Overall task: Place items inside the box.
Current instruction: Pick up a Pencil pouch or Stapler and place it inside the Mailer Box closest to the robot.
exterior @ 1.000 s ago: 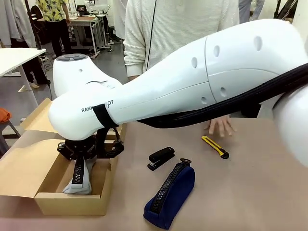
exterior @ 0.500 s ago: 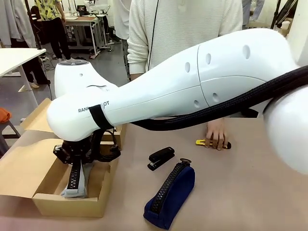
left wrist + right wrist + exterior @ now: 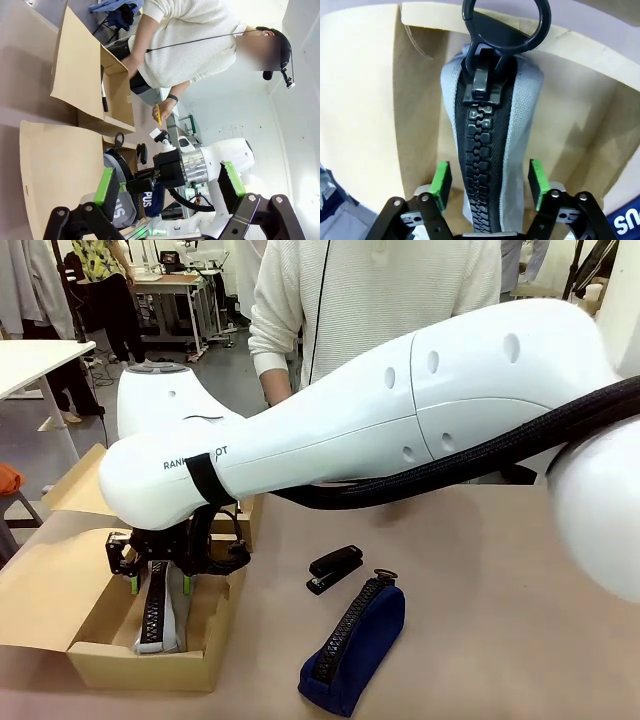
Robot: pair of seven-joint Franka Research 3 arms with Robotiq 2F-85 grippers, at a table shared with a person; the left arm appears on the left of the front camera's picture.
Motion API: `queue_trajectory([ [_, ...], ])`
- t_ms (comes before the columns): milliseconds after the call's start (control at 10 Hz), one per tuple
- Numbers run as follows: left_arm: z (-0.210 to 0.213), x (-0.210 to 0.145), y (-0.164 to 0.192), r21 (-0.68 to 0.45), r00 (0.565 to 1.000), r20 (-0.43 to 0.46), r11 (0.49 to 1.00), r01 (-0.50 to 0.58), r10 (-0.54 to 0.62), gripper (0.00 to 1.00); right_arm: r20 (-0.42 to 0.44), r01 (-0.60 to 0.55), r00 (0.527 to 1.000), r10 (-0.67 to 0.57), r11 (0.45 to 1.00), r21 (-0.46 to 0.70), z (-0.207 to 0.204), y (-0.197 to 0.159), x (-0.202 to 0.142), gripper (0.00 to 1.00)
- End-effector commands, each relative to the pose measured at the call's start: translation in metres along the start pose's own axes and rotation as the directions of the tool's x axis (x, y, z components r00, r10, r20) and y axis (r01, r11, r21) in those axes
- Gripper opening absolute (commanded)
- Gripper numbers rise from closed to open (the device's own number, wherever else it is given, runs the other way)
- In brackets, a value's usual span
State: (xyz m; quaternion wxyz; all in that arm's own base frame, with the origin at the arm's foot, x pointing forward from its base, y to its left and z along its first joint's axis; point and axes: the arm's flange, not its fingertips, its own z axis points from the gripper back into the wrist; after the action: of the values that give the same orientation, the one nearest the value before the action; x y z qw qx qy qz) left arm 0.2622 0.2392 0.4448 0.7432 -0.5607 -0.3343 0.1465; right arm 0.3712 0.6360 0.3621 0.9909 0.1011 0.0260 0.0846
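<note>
An open brown cardboard box (image 3: 150,668) sits at the near left corner of the desk (image 3: 480,640). Inside it lies the light grey zippered pencil case (image 3: 160,620), black zip facing up. The right tool (image 3: 158,583) hangs over the case with its jaws spread, a green pad (image 3: 440,181) on either side, gripping nothing. The left tool (image 3: 170,182) is also wide and empty. A black stapler (image 3: 335,568) and a navy zippered pencil case (image 3: 355,645) lie just right of the box, toward the near edge. The person's hand (image 3: 162,106) holds the yellow-black utility knife (image 3: 158,115) beyond the box.
</note>
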Motion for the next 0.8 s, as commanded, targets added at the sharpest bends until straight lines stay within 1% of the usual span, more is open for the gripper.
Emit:
queue_trajectory([
  [0,-0.001,0.001,-0.002,-0.022,1.000,0.012,1.000,0.017,-0.016,1.00,0.004,-0.031,1.000,0.030,0.999,0.020,0.005,0.001,-0.002,1.00],
  [100,-0.001,0.001,-0.002,-0.022,1.000,0.012,1.000,0.017,-0.016,1.00,0.008,-0.038,0.999,0.038,0.999,0.015,0.009,0.001,-0.005,1.00],
  [200,-0.001,0.001,-0.002,-0.022,1.000,0.012,1.000,0.017,-0.016,1.00,0.009,-0.080,0.997,0.080,0.997,0.013,0.013,0.000,-0.009,1.00],
  [300,-0.001,0.001,-0.002,-0.022,1.000,0.012,1.000,0.017,-0.016,1.00,-0.012,-0.141,0.990,0.141,0.990,0.008,0.023,0.001,-0.020,1.00],
  [400,-0.001,0.001,-0.002,-0.022,1.000,0.012,1.000,0.017,-0.016,1.00,-0.050,-0.175,0.984,0.173,0.984,-0.035,0.043,0.001,-0.040,1.00],
  [500,-0.001,0.001,-0.002,-0.022,1.000,0.012,1.000,0.017,-0.016,1.00,-0.079,-0.174,0.982,0.169,0.982,-0.066,0.065,-0.005,-0.065,1.00],
  [600,-0.001,0.001,-0.002,-0.022,1.000,0.012,1.000,0.017,-0.016,1.00,-0.099,-0.235,0.969,0.227,0.969,-0.073,0.092,-0.015,-0.103,1.00],
  [700,-0.001,0.001,-0.002,-0.022,1.000,0.012,1.000,0.017,-0.016,1.00,-0.259,-0.365,0.904,0.340,0.930,-0.052,0.111,-0.034,-0.139,1.00],
])
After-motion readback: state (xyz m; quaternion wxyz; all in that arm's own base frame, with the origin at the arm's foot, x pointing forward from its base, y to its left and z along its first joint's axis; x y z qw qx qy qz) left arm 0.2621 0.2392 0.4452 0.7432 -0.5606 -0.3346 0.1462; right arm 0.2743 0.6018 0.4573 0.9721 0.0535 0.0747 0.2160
